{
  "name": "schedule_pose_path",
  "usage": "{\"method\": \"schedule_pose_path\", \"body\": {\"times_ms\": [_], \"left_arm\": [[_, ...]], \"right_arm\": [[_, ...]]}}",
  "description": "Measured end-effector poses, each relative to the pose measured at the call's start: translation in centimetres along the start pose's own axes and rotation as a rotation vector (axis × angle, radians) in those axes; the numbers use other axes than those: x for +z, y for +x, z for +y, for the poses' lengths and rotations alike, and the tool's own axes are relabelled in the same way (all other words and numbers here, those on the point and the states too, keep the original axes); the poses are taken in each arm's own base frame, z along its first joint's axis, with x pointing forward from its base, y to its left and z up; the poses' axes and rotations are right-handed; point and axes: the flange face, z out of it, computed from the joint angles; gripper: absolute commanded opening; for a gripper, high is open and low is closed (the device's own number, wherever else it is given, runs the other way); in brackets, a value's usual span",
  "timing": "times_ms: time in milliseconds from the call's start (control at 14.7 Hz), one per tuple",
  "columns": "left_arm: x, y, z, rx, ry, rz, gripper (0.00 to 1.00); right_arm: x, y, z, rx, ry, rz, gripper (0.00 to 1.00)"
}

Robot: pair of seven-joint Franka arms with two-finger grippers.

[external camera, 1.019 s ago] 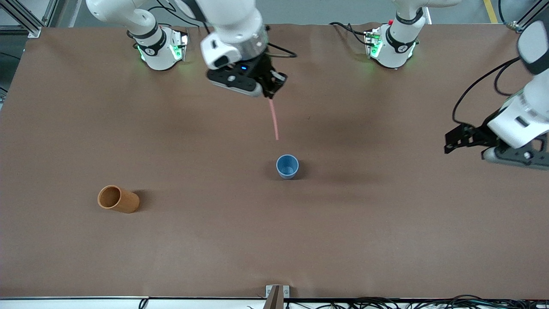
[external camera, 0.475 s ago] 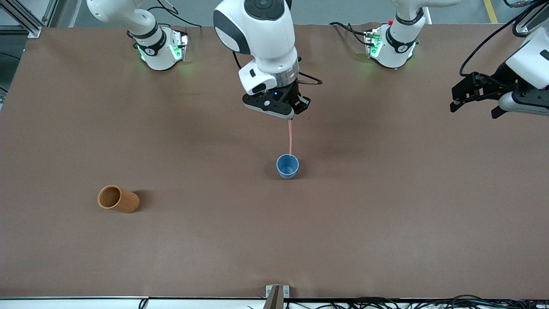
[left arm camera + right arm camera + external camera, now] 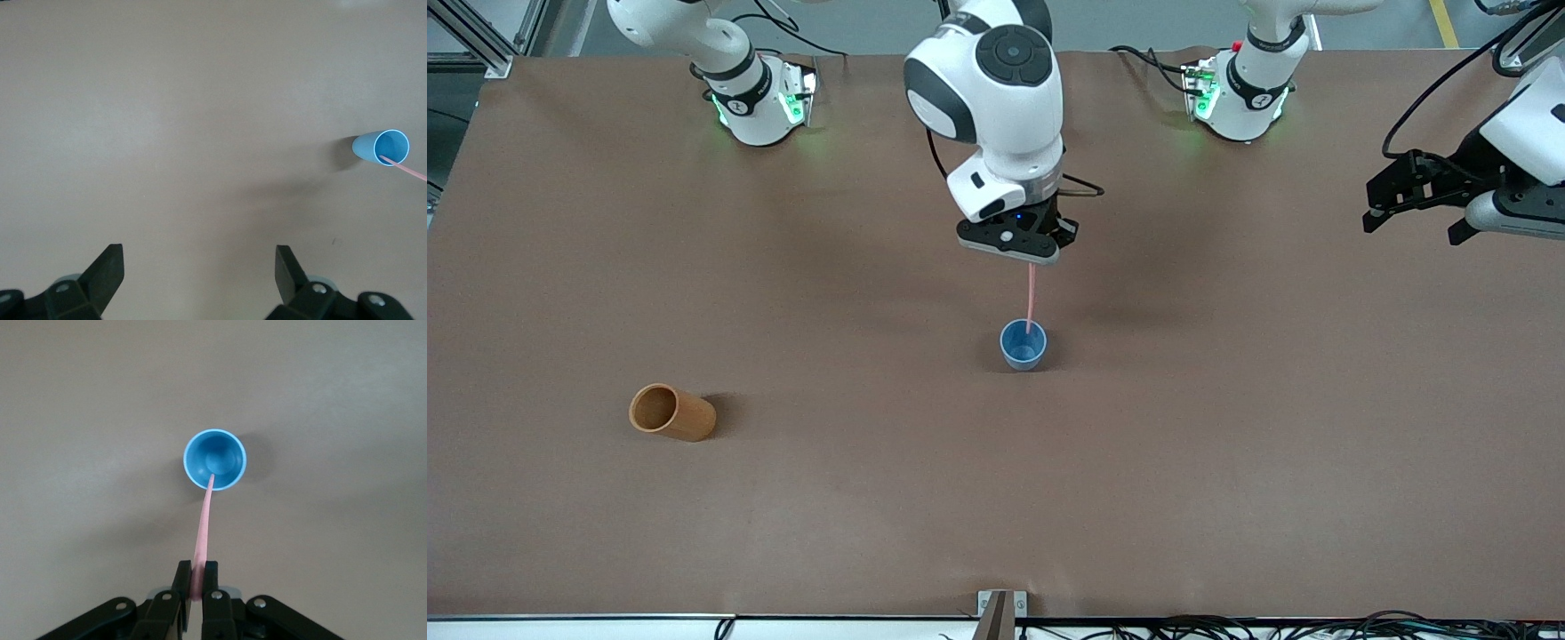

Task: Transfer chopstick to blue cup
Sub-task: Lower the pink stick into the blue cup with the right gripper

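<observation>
Now the right tool (image 3: 1021,252), clamped on the chopstick (image 3: 1031,298), has swung from clear desk (image 3: 1227,462) to above the blue cup (image 3: 1023,345); the tip enters its mouth. Left tool (image 3: 1414,191) waits, open, aside.

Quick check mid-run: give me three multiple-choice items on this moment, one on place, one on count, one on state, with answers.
1. Where is the chopstick's lower tip?
A. in the blue cup's mouth
B. on the bare table
C. inside the orange cup

2. How many cups are on the table?
A. one
B. two
C. three

3. What is the state of the right gripper?
A. open, empty
B. shut on the chopstick
C. shut on a cup

Answers:
1 A, the right wrist view shows the tip inside the rim.
2 B, one blue and one orange.
3 B, its fingers pinch the stick's top over the blue cup.
</observation>
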Motion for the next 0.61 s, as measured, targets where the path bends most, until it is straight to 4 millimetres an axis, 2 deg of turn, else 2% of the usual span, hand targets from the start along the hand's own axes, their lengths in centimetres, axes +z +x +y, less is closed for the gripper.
{"method": "schedule_pose_path", "body": {"times_ms": [204,407,475,543,611], "left_arm": [[0.0,0.0,0.0,0.000,0.000,-0.001,1.00],[0.1,0.0,0.0,0.000,0.000,-0.001,1.00],[0.1,0.0,0.0,0.000,0.000,-0.001,1.00],[0.1,0.0,0.0,0.001,0.000,-0.001,1.00],[0.1,0.0,0.0,0.001,0.000,-0.001,1.00]], "right_arm": [[2.0,0.1,-0.6,-0.021,0.016,0.029,0.14],[3.1,-0.2,-0.9,-0.058,0.017,0.064,0.25],[3.3,-0.2,-0.9,-0.073,0.014,0.066,0.38],[3.4,-0.1,-0.9,-0.086,0.012,0.068,0.61],[3.4,0.1,-0.8,-0.093,0.010,0.072,0.90]]}}
